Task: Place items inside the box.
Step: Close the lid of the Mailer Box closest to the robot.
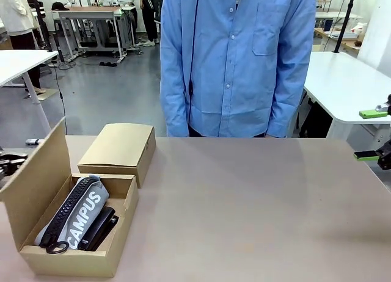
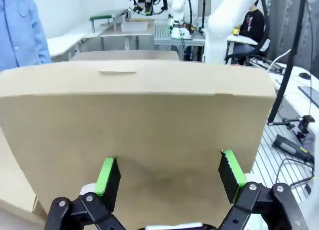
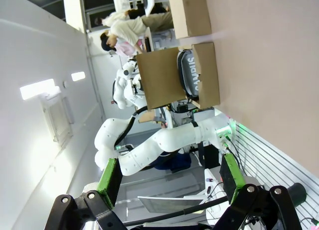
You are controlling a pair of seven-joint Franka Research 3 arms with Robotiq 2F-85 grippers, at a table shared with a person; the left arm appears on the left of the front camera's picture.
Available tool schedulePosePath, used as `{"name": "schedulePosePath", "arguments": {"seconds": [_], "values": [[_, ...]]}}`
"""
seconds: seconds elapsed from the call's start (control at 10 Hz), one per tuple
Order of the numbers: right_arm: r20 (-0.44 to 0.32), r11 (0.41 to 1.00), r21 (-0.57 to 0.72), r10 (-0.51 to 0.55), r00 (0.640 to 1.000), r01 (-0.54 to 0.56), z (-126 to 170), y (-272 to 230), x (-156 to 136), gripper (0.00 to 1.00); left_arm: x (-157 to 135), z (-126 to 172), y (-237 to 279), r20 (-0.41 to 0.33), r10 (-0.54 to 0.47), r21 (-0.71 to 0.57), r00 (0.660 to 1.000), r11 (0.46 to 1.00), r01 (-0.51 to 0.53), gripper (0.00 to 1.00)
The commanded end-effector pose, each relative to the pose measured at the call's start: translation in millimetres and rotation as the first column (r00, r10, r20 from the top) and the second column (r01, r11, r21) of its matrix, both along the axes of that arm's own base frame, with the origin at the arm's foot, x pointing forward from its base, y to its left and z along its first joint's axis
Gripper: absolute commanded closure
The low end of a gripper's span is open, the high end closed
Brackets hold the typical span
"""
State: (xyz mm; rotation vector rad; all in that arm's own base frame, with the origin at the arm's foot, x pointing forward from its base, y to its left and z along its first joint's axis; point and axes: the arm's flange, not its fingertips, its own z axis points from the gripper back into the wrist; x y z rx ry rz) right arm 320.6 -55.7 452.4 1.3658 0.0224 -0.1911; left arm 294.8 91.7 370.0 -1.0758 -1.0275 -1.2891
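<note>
Two cardboard boxes sit at the left of the tabletop [image 1: 256, 196]. The near one, the open box [image 1: 73, 257], has its lid flap [image 1: 38, 172] standing up on its left side, so the inside is free for loading from above and from the right. Inside it lies the light grey zip pouch lettered CAMPUS [image 1: 82, 218], with its black zip running along its left edge and a ring pull at the near end. A black stapler [image 1: 99, 228] is wedged just beside it on the right; whether a second stapler or other stationery lies under them I cannot tell. Packed lengthwise like this, the things fit the narrow box.

Behind the flap, the left tool [image 2: 169, 177] is spread, its green pads [image 2: 105, 176] close to the flap's outer face without pinching it, probably moving to push the lid shut.

Just beyond the open box sits a closed box [image 1: 119, 151], touching its far edge. A person in a blue shirt [image 1: 238, 62] stands at the far side, arms down.

Far right, the right tool [image 1: 369, 134] hangs off the tabletop edge, spread wide and empty, well apart from the box.
</note>
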Motion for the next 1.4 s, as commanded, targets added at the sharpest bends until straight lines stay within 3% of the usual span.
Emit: {"name": "schedulePosePath", "arguments": {"seconds": [0.0, 0.3, 0.6, 0.7, 0.8, 0.9, 1.2, 1.3], "values": [[0.026, 1.000, 0.021, -0.002, 1.000, 0.002, 1, 1, 2, 0.00, -24, -15, -63, -0.006, 0.090, -0.010, 0.996, 0.996, -0.090, 0.00], [0.026, 1.000, 0.021, -0.002, 1.000, 0.002, 1, 1, 2, 0.00, -24, -58, -125, 0.023, 0.194, 0.057, 0.981, 0.979, -0.195, 0.00], [0.026, 1.000, 0.021, -0.002, 1.000, 0.002, 1, 1, 2, 0.00, -21, -92, -145, 0.055, 0.191, 0.177, 0.980, 0.964, -0.198, 0.00], [0.026, 1.000, 0.021, -0.002, 1.000, 0.002, 1, 1, 2, 0.00, -20, -87, -141, 0.037, 0.195, 0.174, 0.980, 0.964, -0.199, 0.00], [0.026, 1.000, 0.021, -0.002, 1.000, 0.002, 1, 1, 2, 0.00, -14, -63, -125, -0.033, 0.183, 0.144, 0.983, 0.974, -0.176, 0.00], [0.026, 1.000, 0.021, -0.002, 1.000, 0.002, 1, 1, 2, 0.00, 88, -87, -115, 0.021, 0.167, 0.179, 0.986, 0.969, -0.168, 0.00], [0.026, 1.000, 0.021, -0.002, 1.000, 0.002, 1, 1, 2, 0.00, 89, -83, -118, 0.007, 0.166, 0.174, 0.986, 0.971, -0.165, 0.00], [0.026, 1.000, 0.021, -0.002, 1.000, 0.002, 1, 1, 2, 0.00, 84, -82, -117, -0.006, 0.085, 0.176, 0.996, 0.981, -0.083, 0.00]]}}
